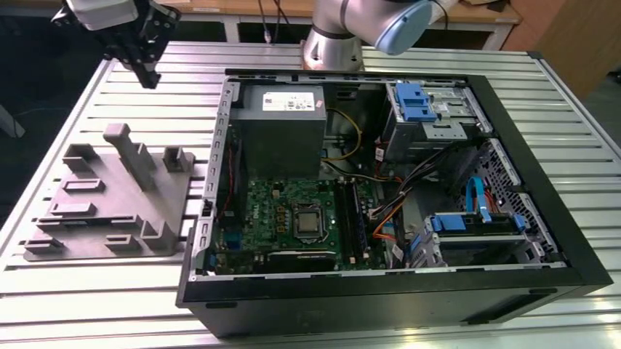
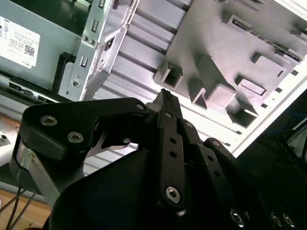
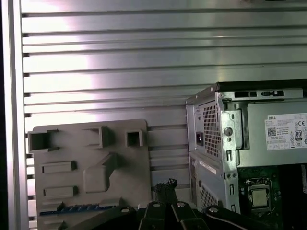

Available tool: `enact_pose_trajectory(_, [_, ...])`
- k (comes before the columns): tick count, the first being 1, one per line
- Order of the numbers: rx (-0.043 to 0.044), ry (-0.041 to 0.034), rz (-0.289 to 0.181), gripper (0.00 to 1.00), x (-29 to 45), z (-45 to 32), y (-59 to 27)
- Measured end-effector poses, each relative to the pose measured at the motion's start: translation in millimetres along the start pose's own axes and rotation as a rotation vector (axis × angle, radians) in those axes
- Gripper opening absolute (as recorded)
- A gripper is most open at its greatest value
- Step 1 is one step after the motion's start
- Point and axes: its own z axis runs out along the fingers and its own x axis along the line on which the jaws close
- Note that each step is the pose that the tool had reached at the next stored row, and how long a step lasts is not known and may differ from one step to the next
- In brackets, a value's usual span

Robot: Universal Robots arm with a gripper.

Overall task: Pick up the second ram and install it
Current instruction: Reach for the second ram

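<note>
- While your black tool hangs closed and empty over the ribbed metal surface, it touches nothing.
- The thin dark memory stick sits in the grey plastic holder.

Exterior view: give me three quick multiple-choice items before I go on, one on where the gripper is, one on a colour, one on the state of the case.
1. Where is the gripper?
A) inside the computer case
B) up over the slatted table, at the exterior view's left of the computer case
C) down on the motherboard

2. What colour is the motherboard?
A) red
B) white
C) green

3. How does the computer case stand?
A) lying flat with its side open
B) upright and closed
C) lying flat with its panel on

Answers:
1 B: the gripper hangs clear of the case wall, above the table's slats.
2 C: the board around the processor socket is green.
3 A: the exterior view looks straight into the case, at the board, cables and drive bays.
</note>
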Motion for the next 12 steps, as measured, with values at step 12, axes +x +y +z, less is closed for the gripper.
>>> enact_pose_trajectory(12, [-0.0001,-0.0018,0.000,0.10,28.5,0.6,-2.9])
